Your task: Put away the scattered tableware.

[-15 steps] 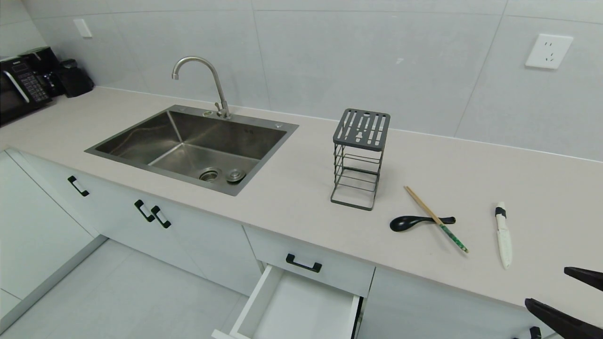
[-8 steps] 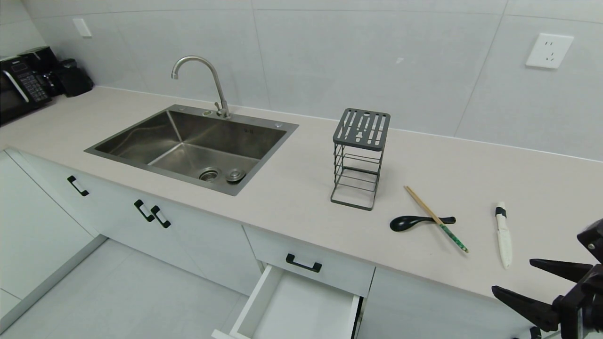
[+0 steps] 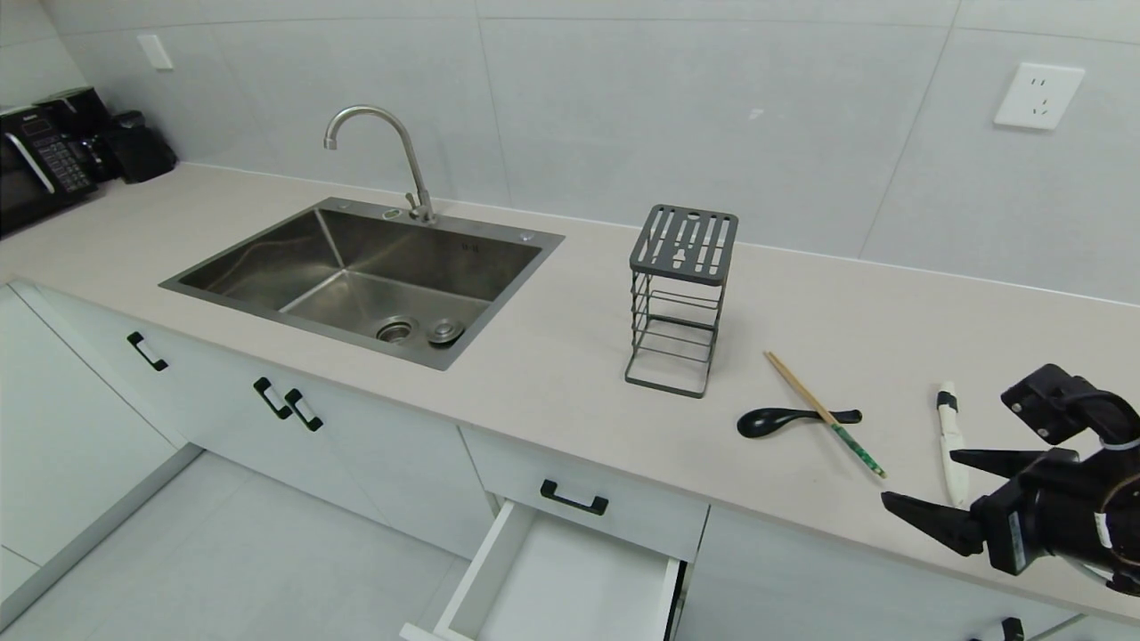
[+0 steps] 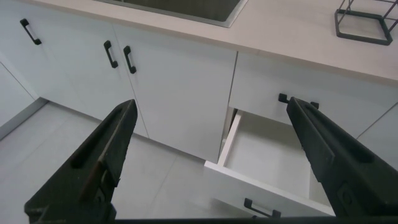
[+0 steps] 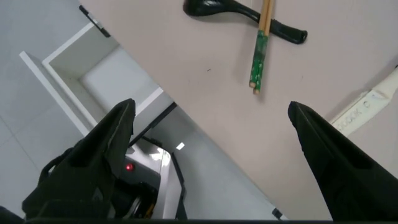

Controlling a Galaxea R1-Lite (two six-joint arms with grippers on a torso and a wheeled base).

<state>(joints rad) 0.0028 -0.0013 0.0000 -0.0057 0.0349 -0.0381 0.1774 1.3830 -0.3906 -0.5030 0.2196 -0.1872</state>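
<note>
Nearest thing is the open drawer [image 3: 570, 579] at bottom center of the head view, pulled out from under the countertop [image 3: 552, 374], white inside. The left wrist view has the left gripper [image 4: 209, 106] out in front of the cabinet fronts, over the floor and that same drawer [image 4: 267, 155], fingers spread wide with nothing in them.

Lower right of the head view is the right gripper [image 3: 922, 479], at the front edge of the counter, also spread wide and holding nothing. One of its fingers crosses in front of the white knife [image 3: 951, 427], which lies flat at the right of the frame, black band end toward the wall. Can't tell if the finger actually touches it. In the right wrist view the knife [image 5: 367, 106] sits just beside one finger.

Just left of the knife is the pair of chopsticks [image 3: 824, 414], lying diagonally across the handle of the black spoon [image 3: 784, 420], green patterned ends toward the front edge. The spoon's bowl points left. The right wrist view shows the same crossing, chopsticks [image 5: 261, 43] over spoon [image 5: 224, 7].

Further back, center frame, a dark wire rack [image 3: 681, 298] with a slotted top stands upright near the spoon's bowl. The sink [image 3: 267, 258] is center left, with a curved faucet [image 3: 392, 151] behind it. On the back wall there's an outlet [image 3: 1038, 96] at upper right, and a microwave [image 3: 36, 169] at far upper left.
</note>
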